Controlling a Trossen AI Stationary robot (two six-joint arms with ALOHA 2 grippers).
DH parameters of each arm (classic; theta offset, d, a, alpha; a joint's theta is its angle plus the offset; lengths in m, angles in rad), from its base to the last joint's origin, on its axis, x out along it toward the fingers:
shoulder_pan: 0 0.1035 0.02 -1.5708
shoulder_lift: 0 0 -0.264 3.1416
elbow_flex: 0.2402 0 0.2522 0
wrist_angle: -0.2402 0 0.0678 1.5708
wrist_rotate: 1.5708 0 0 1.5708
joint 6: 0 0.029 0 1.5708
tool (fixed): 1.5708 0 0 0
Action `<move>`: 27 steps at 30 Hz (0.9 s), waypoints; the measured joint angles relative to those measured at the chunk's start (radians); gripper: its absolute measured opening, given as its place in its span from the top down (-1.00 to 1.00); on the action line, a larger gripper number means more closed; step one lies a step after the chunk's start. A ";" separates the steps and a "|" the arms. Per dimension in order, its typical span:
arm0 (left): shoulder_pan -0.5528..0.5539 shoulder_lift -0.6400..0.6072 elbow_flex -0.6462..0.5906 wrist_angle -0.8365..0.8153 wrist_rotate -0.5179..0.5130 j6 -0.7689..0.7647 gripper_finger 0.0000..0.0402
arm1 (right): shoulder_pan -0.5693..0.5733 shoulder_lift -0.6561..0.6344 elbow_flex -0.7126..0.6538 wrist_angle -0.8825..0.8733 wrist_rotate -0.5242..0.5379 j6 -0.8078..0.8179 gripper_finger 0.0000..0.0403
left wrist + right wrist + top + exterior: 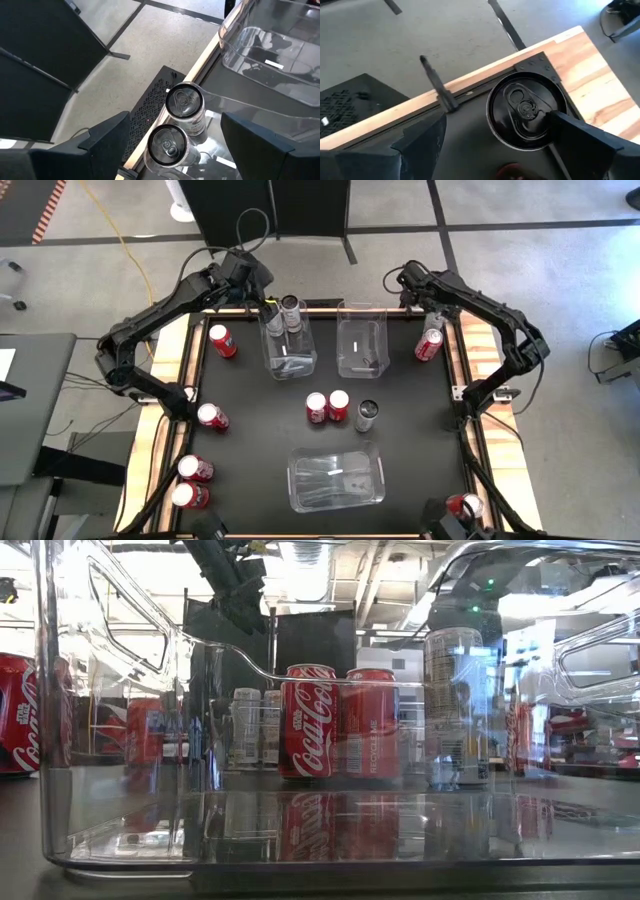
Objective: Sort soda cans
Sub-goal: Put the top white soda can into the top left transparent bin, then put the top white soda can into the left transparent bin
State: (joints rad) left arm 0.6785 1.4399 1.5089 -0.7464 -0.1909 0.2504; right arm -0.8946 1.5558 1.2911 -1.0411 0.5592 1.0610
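Observation:
Two silver soda cans (184,102) stand upright in the far left clear bin (288,350). My left gripper (175,120) hangs open above them at the bin's far end (268,302), touching neither. A red can (428,345) stands on the mat by the far right corner. The top (520,107) of a silver can behind it shows just under my open right gripper (497,117), and one finger (580,142) shows in front of its rim. Two red cans (328,407) and a silver can (367,415) stand mid-table. Several more red cans (212,417) stand along the left side.
An empty clear bin (362,340) stands beside the far left one. A third bin (337,477) sits near the front edge and fills the low view. One red can (463,505) stands at the near right corner. The wooden table rim (580,60) runs close behind the right gripper.

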 joint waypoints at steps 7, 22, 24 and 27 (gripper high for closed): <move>0.000 0.000 0.000 0.000 0.000 0.009 -0.54 | 0.028 -0.002 0.000 -0.004 -0.029 0.007 -0.83; 0.000 0.000 0.000 -0.001 0.001 0.006 -0.54 | 0.187 -0.002 -0.006 -0.205 -0.196 -0.025 -0.83; 0.000 0.000 0.000 -0.001 0.001 0.006 -0.54 | 0.211 0.000 -0.010 -0.222 -0.184 0.000 -0.83; 0.000 0.000 0.000 0.000 0.001 0.006 -0.54 | 0.228 -0.017 -0.006 -0.204 -0.112 0.055 -0.83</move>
State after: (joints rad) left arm 0.6785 1.4399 1.5089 -0.7460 -0.1902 0.2562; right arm -0.6670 1.5392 1.2850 -1.2455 0.4470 1.1157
